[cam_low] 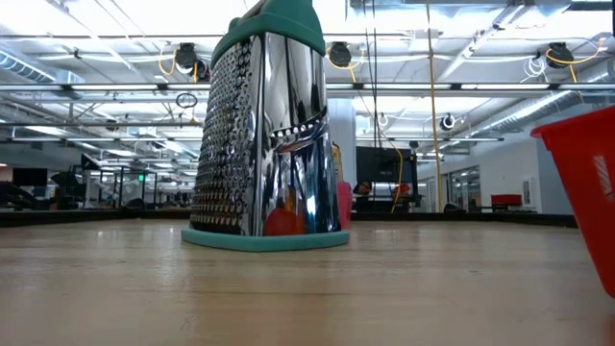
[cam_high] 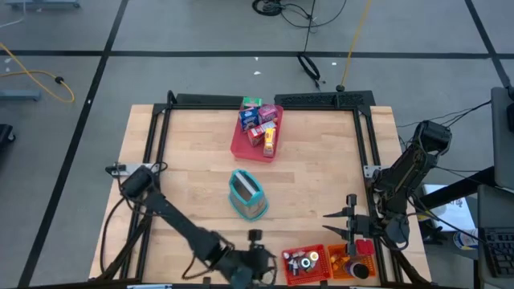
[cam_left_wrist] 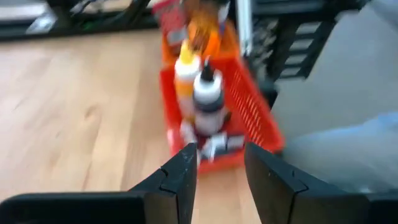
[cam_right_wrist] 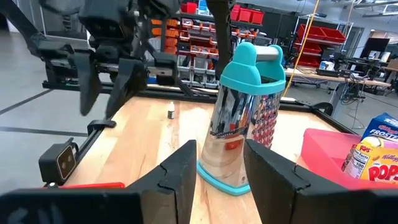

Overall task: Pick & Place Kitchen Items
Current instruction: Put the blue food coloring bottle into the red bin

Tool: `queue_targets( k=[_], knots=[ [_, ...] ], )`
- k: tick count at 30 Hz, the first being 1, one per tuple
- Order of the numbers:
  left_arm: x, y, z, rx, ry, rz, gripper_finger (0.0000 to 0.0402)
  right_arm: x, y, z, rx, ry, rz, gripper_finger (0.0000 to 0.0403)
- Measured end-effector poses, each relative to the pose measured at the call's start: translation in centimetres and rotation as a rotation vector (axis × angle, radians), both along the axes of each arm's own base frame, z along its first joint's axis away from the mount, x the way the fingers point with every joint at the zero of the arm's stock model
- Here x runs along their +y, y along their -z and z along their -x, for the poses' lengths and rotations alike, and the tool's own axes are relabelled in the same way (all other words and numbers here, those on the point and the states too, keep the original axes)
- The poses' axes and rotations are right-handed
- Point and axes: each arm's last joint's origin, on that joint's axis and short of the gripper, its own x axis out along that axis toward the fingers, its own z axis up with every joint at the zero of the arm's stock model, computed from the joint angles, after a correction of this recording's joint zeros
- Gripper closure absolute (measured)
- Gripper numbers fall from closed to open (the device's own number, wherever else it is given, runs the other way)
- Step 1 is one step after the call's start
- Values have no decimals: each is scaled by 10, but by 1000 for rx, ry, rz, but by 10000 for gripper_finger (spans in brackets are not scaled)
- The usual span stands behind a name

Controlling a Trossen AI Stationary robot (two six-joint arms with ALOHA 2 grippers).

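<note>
Toy kitchen items lie in several places. Blue, red, pink and yellow packets (cam_high: 259, 124) sit in a pink tray (cam_high: 241, 147) at the table's far middle, and also show in the right wrist view (cam_right_wrist: 373, 155). Small bottles (cam_left_wrist: 199, 87) stand in a red bin (cam_high: 305, 265) at the near edge. My left gripper (cam_high: 271, 258) hangs open and empty, raised just left of that bin (cam_left_wrist: 261, 118). My right gripper (cam_high: 329, 224) is open and empty, right of a steel grater (cam_high: 247, 195) and pointing at it.
The teal-topped grater (cam_low: 264, 135) stands upright mid-table between the tray and the bins. An orange bin (cam_high: 355, 261) sits right of the red one. A tiny white bottle (cam_right_wrist: 170, 112) stands on the table beyond the grater. A black frame edges the table.
</note>
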Motion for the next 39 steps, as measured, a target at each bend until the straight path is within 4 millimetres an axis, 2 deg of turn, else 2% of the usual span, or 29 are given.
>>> queue_targets(
  k=[12, 18, 22, 27, 35, 39],
  knots=[
    [-22, 18, 71, 99, -395, -154, 266, 0, 0, 0, -2, 1, -42, 277],
    [-24, 12, 132, 11, -598, -189, 266, 0, 1, 0, 0, 1, -38, 277],
    [-26, 12, 172, -82, -652, -136, 266, 0, 3, 0, 9, 2, -39, 277],
    [-24, 29, 208, -126, -699, -63, 266, 0, 4, 0, 12, 3, -42, 277],
    [1, 74, 244, -99, -873, 49, 266, 0, 4, 0, 12, 3, -41, 277],
    [5, 85, 259, -83, -904, 90, 266, 0, 4, 0, 12, 3, -43, 277]
  ],
)
